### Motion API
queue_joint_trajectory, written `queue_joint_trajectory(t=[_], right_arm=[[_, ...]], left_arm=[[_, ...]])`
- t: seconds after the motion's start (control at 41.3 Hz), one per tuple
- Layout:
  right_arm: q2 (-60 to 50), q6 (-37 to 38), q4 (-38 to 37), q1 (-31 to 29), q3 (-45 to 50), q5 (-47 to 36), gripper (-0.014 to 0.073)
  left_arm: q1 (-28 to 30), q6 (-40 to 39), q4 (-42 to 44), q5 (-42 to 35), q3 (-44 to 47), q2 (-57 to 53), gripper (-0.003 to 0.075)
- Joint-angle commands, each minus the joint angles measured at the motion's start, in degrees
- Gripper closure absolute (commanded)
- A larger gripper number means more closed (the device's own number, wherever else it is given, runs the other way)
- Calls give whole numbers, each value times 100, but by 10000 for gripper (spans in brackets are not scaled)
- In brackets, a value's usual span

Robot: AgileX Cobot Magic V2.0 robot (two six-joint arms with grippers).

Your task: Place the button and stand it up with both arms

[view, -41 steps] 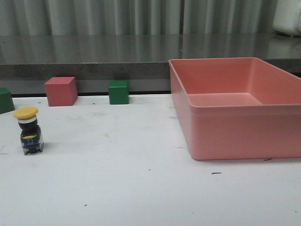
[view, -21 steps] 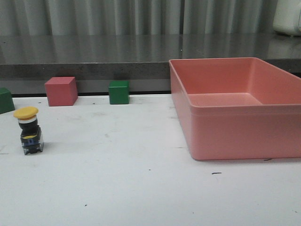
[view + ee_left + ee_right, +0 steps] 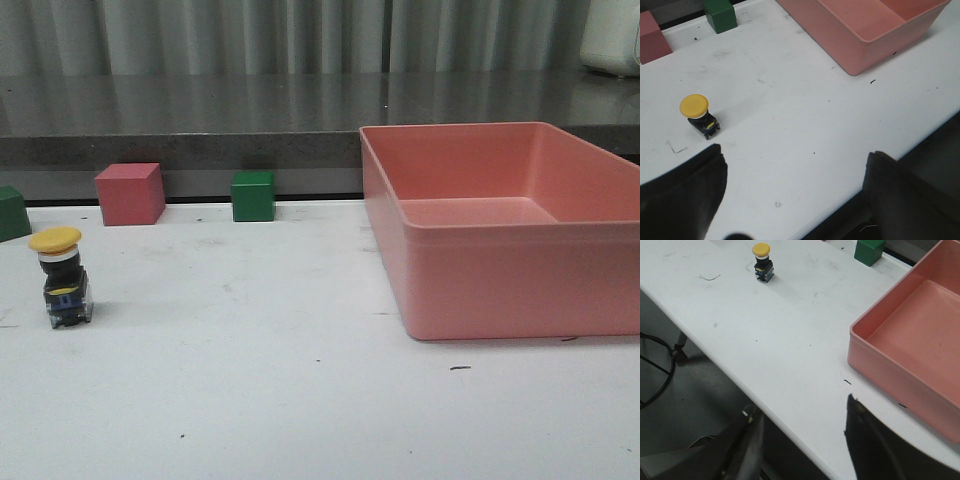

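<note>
- The button point(image 3: 60, 277) stands upright on the white table point(image 3: 300, 400), over on the left side, yellow cap on top and dark blocky base flat on the surface
- Nothing touches the button; it sits by itself, well apart from everything else
- Behind it, along the far edge of the table, sits a pink cube point(image 3: 130, 193), and to the right of that a green cube point(image 3: 252, 196); a 2nd green cube point(image 3: 12, 212) is cut off at the left border of the front view
- A large pink bin point(image 3: 500, 270) takes up the right side of the table, open side up, well apart from the button
- The left gripper point(image 3: 795, 200) hangs above the table's near edge with its 2 dark fingers point(image 3: 685, 195) spread wide, nothing between them; the button point(image 3: 699, 116) stands well away from the fingertips on that side, not touching them
- The right gripper point(image 3: 800, 440) is out past the near edge of the table, its 2 fingers point(image 3: 875, 450) likewise spread apart and holding nothing
- From the right wrist view the button point(image 3: 762, 262) is small and far off across the table, with the bin's wall point(image 3: 900, 385) closer to that arm
- Neither arm shows in the front view
</note>
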Motion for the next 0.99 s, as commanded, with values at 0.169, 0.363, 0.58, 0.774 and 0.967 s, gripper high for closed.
queue_joint_trajectory(t=[0.169,0.363,0.58,0.774,0.967], right_arm=[[18,-83,7,-29,-132,-364,253],[18,-83,7,-29,-132,-364,585],[18,-83,1,-29,-132,-364,661],[18,-83,1,-29,-132,-364,661],[18,-83,1,-29,-132,-364,661]], left_arm=[[-37,-1,-58,-341,-149,11,216],[-37,-1,36,-341,-149,11,529],[-37,-1,47,-341,-149,11,740],[-37,-1,47,-341,-149,11,740],[-37,-1,47,-341,-149,11,740]])
